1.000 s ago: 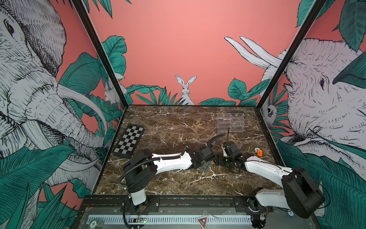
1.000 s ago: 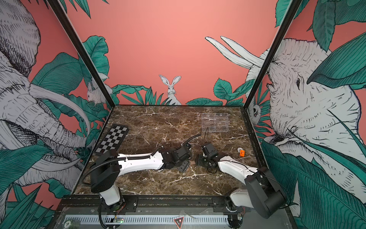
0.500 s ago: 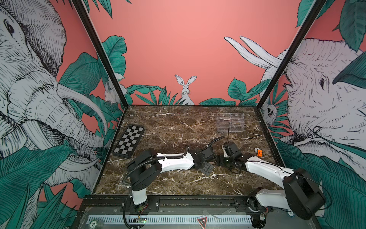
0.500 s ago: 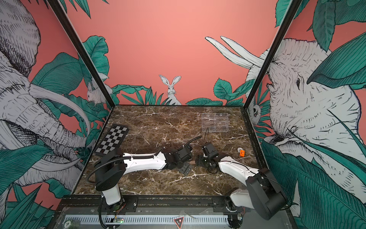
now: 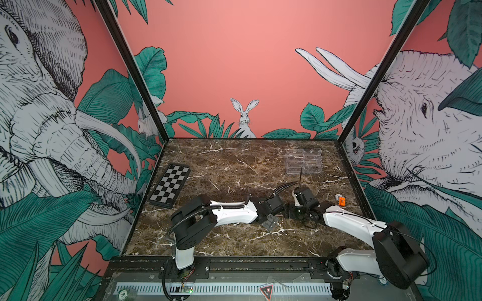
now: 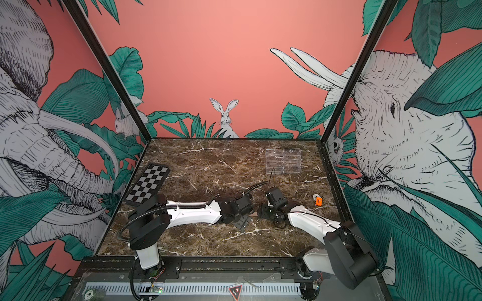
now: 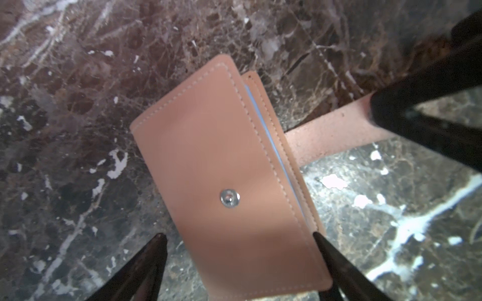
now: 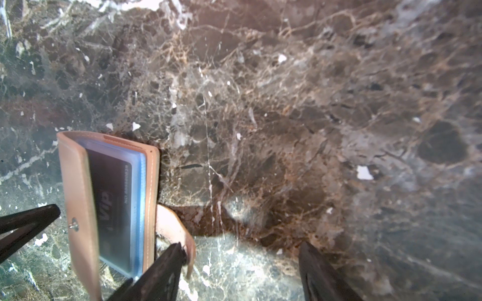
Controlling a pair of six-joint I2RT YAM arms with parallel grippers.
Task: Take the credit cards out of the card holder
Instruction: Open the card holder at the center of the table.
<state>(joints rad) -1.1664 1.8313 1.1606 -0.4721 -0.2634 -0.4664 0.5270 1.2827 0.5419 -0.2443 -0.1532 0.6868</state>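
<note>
Swinging its elbow toward 3 o'clock since a second ago, the left arm [image 5: 232,215] has lowered its gripper a little. The left fingers [image 7: 146,265] stand open astride the card holder's end, one clear of it. The card holder [image 7: 227,182] lies toward 4 o'clock from the bench [image 5: 221,166] centre, its cover ajar over a sleeved credit card [image 8: 114,208]. At its 3 o'clock the right fingers [image 8: 161,271] are spread open, one touching the snap tab [image 7: 328,133].

Two white-shelled arms [image 5: 232,216] with black joints, black ribbed cable conduit [image 5: 229,207], black tapered pincer fingers [image 7: 339,268]
</note>
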